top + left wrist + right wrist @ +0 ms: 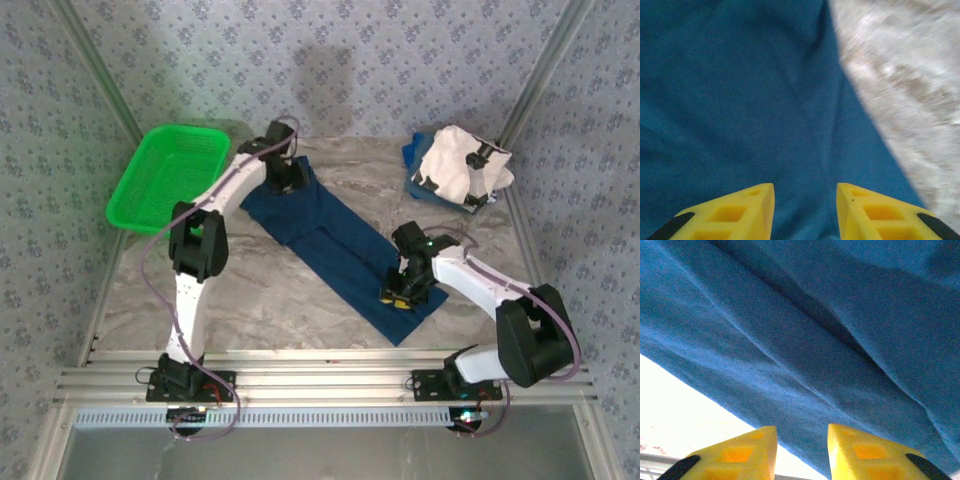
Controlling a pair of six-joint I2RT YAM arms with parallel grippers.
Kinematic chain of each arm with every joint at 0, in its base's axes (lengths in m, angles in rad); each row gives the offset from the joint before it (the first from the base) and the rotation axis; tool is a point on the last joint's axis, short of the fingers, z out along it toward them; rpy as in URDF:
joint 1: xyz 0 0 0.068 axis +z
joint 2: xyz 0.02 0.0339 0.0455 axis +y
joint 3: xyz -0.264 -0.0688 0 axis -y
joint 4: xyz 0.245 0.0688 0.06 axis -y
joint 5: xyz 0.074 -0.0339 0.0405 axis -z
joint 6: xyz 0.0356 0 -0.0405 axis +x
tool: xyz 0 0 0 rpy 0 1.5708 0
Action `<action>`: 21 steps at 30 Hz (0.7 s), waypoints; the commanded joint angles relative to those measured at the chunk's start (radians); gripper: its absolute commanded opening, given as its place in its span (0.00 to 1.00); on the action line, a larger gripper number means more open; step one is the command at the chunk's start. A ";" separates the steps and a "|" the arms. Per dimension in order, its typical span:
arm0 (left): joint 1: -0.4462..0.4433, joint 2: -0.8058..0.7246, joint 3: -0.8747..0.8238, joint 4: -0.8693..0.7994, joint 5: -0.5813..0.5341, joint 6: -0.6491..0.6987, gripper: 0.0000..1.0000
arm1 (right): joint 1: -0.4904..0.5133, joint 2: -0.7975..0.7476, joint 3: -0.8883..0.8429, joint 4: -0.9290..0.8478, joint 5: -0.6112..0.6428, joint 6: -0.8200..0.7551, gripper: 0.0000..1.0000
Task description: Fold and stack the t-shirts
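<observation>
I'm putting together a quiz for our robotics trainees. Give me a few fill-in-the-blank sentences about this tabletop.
1. The basket at the far left of the table is coloured ____.
2. The top t-shirt in the far right pile is ____, with a blue one under it.
3. The left claw is at the long blue t-shirt's ____ end, the right claw at its near end.

Missing words: green; white; far

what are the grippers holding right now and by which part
Nothing, as far as shows. Both are at the blue t-shirt, left gripper at its far end, right gripper at its near end, jaws apart, no cloth pinched between them.
</observation>
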 commanded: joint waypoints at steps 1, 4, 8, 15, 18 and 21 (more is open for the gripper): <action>0.018 0.078 -0.019 0.033 -0.081 -0.049 0.35 | 0.019 0.034 -0.039 0.075 -0.018 0.041 0.30; 0.021 0.139 0.020 0.029 -0.133 -0.043 0.35 | 0.060 0.052 -0.065 0.102 -0.014 0.081 0.30; 0.028 0.286 0.210 -0.051 -0.135 -0.022 0.34 | 0.114 0.075 -0.116 0.191 -0.036 0.190 0.27; 0.046 0.601 0.738 -0.203 -0.066 0.039 0.34 | 0.276 0.194 -0.069 0.369 -0.099 0.391 0.27; 0.063 0.618 0.718 -0.099 -0.006 0.043 0.35 | 0.349 0.263 -0.001 0.435 -0.108 0.481 0.27; 0.080 0.637 0.710 0.002 0.116 0.029 0.35 | 0.418 0.337 0.082 0.479 -0.107 0.574 0.27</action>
